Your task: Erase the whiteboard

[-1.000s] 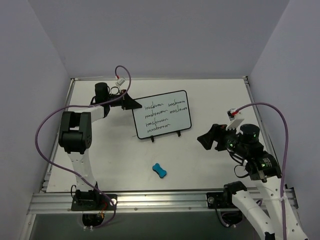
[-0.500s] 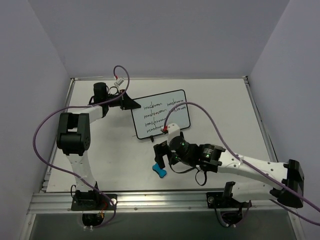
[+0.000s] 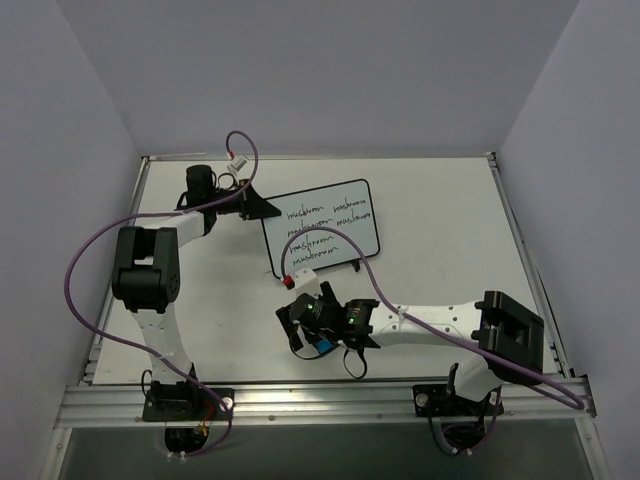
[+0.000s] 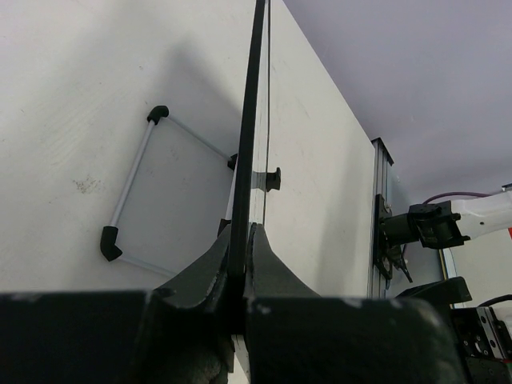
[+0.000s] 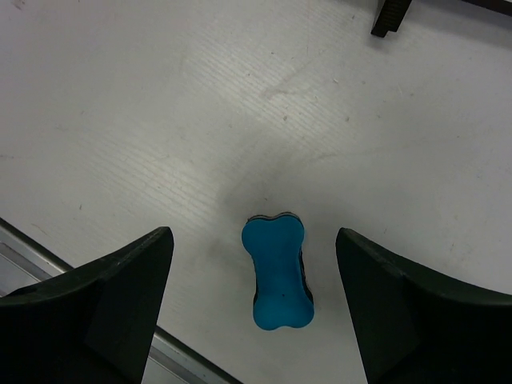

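The whiteboard (image 3: 325, 226) stands on two black feet at mid-table, with black handwritten words on it. My left gripper (image 3: 262, 208) is shut on its left edge; in the left wrist view the board (image 4: 254, 112) shows edge-on between the jaws. The blue bone-shaped eraser (image 5: 277, 270) lies flat on the table, centred between my right gripper's open fingers (image 5: 128, 296), apart from both. From above, my right gripper (image 3: 305, 330) hovers over the eraser (image 3: 326, 345) in front of the board.
A board foot (image 5: 390, 16) shows at the top of the right wrist view. The table's metal front rail (image 3: 300, 395) runs just below the eraser. A wire stand frame (image 4: 136, 180) lies behind the board. A purple cable (image 3: 345, 240) loops over the board's front.
My right arm has swung from the right side across to the eraser and lowered over it. The left gripper and board have stayed put.
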### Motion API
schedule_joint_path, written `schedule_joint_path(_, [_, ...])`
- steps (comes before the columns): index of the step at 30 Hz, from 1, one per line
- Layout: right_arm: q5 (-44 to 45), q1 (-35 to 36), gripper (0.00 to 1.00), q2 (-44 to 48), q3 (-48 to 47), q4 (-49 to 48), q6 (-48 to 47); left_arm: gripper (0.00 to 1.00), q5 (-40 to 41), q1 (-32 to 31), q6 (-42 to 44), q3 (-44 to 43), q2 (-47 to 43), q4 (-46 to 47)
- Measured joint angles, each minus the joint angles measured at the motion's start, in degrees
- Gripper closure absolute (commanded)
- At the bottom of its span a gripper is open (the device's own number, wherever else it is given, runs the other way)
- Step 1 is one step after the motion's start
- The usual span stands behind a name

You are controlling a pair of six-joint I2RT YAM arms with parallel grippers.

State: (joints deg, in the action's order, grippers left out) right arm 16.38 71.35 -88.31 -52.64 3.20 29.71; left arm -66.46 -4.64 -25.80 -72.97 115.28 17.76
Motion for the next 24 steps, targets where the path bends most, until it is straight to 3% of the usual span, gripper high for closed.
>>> schedule_joint_path(12, [-3.58, -2.69, 0.35, -0.26, 1.66, -1.11, -0.98, 0.98, 0.76, 0.17, -0.35, 2.58, -1.4, 1.44])
schedule_joint_path(24, [-4.02, -2.14, 0.4, -2.32, 3.63, 1.36, -0.28, 0.98, 1.31, 0.24, -0.96, 3.41, -1.92, 1.92])
